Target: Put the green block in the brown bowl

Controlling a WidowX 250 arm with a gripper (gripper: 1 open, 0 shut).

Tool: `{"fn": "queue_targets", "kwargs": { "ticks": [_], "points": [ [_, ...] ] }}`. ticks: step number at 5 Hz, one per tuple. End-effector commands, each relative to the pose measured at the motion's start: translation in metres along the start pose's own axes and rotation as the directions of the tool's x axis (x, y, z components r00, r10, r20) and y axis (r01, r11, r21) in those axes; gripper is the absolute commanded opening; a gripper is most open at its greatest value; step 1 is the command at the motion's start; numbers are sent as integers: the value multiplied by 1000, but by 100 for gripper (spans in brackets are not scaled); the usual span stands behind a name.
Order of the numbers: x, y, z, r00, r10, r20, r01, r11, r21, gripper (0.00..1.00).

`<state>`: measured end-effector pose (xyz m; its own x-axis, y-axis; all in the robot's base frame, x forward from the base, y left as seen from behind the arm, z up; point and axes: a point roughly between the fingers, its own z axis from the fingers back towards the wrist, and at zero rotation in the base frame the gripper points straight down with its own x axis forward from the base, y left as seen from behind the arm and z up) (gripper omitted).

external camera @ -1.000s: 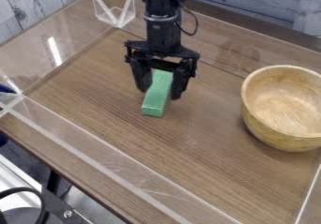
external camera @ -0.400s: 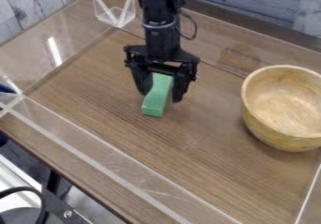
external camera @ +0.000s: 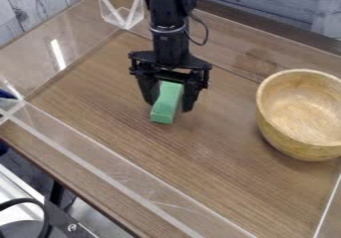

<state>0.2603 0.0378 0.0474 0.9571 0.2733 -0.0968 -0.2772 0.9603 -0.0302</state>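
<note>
Wood-grain surface (external camera: 120, 132) sits inside clear acrylic walls. Near its middle lies the green block (external camera: 166, 107), with the gripper (external camera: 170, 96) pointing straight down over its far end, jaws spread wide on either side. Well apart at the right edge sits the brown bowl (external camera: 304, 113).

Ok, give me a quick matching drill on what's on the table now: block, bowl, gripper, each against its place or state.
Things:
1. small bright green rectangular block
2. round light-brown wooden bowl
3. black gripper

Place or state:
a. empty, at the right side of the table
b. open, pointing down, jaws either side of the block's upper end
c. lying on the wood table between the jaws

Pairs: 1-c, 2-a, 3-b
</note>
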Motion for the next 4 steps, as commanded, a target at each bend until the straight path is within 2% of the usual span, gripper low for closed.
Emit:
{"fn": "queue_targets", "kwargs": {
  "ticks": [1, 2, 3, 4],
  "points": [
    [10, 2, -1, 998, -47, 48, 46, 999, 15, 100],
    [10, 3, 2, 994, -82, 71, 82, 997, 13, 100],
    [9, 2, 1, 995, -80, 60, 79, 997, 9, 0],
    [6, -2, 8, 995, -84, 51, 84, 996, -5, 0]
  ]
}}
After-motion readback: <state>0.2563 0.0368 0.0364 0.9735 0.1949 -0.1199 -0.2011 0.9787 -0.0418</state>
